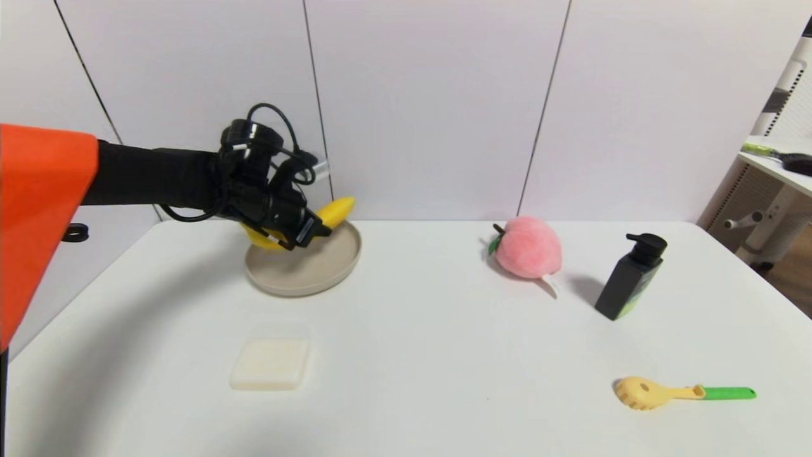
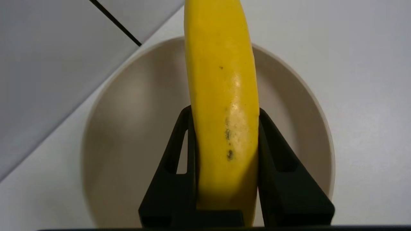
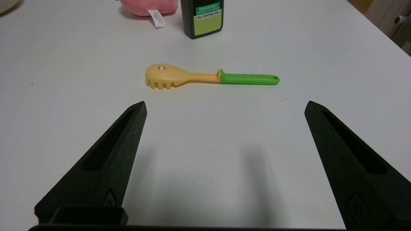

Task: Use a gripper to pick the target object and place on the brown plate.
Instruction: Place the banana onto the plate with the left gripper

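While the banana [image 2: 223,106] is hanging over the brown plate [image 1: 317,270], at about ten o'clock on the table [image 1: 431,355], the left gripper [image 2: 224,112] is clamping it between both fingers [image 2: 282,173]. At about four o'clock, the right gripper [image 3: 224,107] is idling spread wide above the table, facing the yellow spoon [image 3: 205,76].

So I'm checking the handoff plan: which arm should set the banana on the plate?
The left. The left gripper is already shut on the banana, right over the plate. The right gripper is open and empty, far off near the spoon.
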You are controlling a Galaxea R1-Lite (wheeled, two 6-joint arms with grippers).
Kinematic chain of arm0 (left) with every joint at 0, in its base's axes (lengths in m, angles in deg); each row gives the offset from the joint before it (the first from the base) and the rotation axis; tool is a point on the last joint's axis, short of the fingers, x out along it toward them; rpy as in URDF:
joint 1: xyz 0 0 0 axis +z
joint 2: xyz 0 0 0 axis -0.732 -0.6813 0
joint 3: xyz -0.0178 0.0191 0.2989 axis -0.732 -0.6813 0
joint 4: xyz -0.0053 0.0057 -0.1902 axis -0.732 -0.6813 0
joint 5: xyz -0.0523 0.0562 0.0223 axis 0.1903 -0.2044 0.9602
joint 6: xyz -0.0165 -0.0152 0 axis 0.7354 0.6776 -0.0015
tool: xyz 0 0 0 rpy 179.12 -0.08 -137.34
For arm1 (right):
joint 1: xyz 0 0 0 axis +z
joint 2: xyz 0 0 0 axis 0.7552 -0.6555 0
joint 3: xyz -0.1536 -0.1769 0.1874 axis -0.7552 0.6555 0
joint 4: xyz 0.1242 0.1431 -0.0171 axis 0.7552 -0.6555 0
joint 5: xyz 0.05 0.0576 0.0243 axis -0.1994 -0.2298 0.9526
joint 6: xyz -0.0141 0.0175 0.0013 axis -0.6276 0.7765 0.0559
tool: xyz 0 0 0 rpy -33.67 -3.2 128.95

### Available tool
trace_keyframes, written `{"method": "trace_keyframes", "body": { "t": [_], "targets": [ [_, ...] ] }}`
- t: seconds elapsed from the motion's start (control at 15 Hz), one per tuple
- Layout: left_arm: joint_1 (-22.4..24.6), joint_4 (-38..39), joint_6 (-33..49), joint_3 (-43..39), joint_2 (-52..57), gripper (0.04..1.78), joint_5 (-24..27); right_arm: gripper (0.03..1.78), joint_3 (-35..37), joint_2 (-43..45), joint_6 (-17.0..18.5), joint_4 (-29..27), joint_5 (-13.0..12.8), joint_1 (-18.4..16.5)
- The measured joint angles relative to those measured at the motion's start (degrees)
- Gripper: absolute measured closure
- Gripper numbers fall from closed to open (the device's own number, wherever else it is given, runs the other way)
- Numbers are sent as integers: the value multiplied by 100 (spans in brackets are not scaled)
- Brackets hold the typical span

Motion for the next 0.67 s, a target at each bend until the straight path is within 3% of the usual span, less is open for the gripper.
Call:
{"method": "trace_keyframes", "body": {
  "t": [0.07,0.27,0.67],
  "targets": [
    [0,9,20,12,-83,129,1,11,0,0,0,0,0,2],
    [2,2,119,41,-284,91,21,11,0,0,-2,0,0,2],
    [5,72,100,30,-107,48,20,11,0,0,0,-2,0,2]
  ]
}}
